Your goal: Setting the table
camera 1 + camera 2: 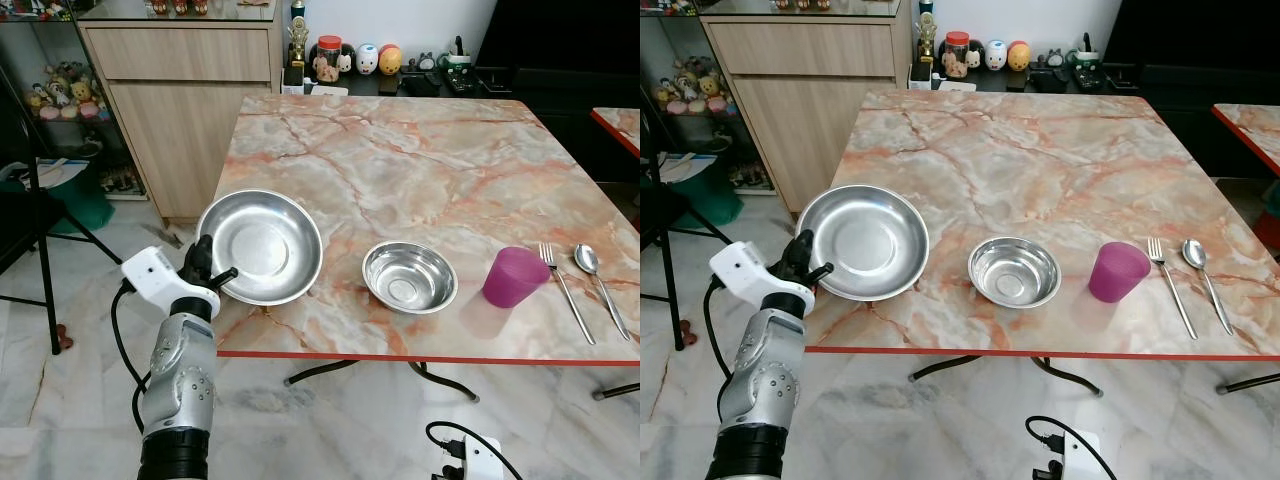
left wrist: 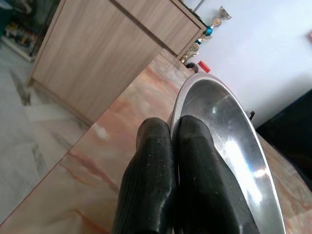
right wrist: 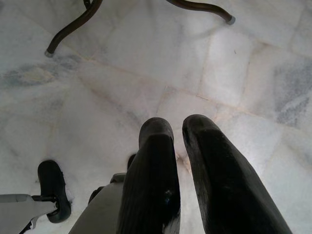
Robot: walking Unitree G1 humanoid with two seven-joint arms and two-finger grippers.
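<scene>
A wide steel plate [image 1: 260,245] is held up above the near left corner of the marble table [image 1: 400,170], its rim overhanging the left edge. My left gripper [image 1: 205,262] is shut on that rim from the left; in the left wrist view its fingers [image 2: 156,161] pinch the plate [image 2: 229,141]. To the right along the front edge are a steel bowl [image 1: 409,276], a purple cup [image 1: 515,276], a fork [image 1: 565,290] and a spoon [image 1: 598,285]. My right gripper [image 3: 178,129] hangs low over the floor, fingers slightly apart and holding nothing.
A wooden cabinet [image 1: 180,100] stands behind the table's left side, and figurines [image 1: 360,58] line a low shelf at the back. A black folding stand [image 1: 40,230] is at the far left. A second table's corner [image 1: 620,125] shows at the right. Table legs [image 3: 73,27] curve over the marble floor.
</scene>
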